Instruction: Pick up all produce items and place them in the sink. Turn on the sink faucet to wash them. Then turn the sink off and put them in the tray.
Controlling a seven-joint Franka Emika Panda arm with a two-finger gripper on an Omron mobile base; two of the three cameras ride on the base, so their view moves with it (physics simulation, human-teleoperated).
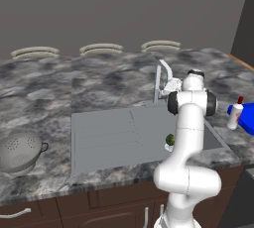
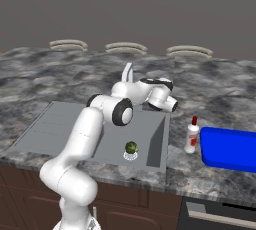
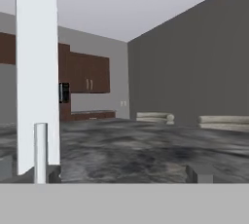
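Note:
A small green broccoli floret (image 2: 131, 147) sits on the round white drain in the basin of the grey sink (image 2: 60, 126); it also peeks out beside my arm (image 1: 170, 139). The silver gooseneck faucet (image 1: 161, 76) rises at the sink's back edge. My gripper (image 1: 169, 87) is at the faucet's base, level with the counter. In the hand view the faucet column (image 3: 38, 72) and its small lever (image 3: 41, 152) stand close in front, toward the left fingertip. The gripper (image 3: 102, 175) is open and holds nothing. The blue tray (image 2: 231, 147) lies on the counter to the right.
A white red-capped bottle (image 2: 192, 135) stands between the sink and the tray. A grey perforated colander (image 1: 20, 151) rests on the counter's left front. Three pale bar stools line the counter's far edge. My own forearm crosses over the basin.

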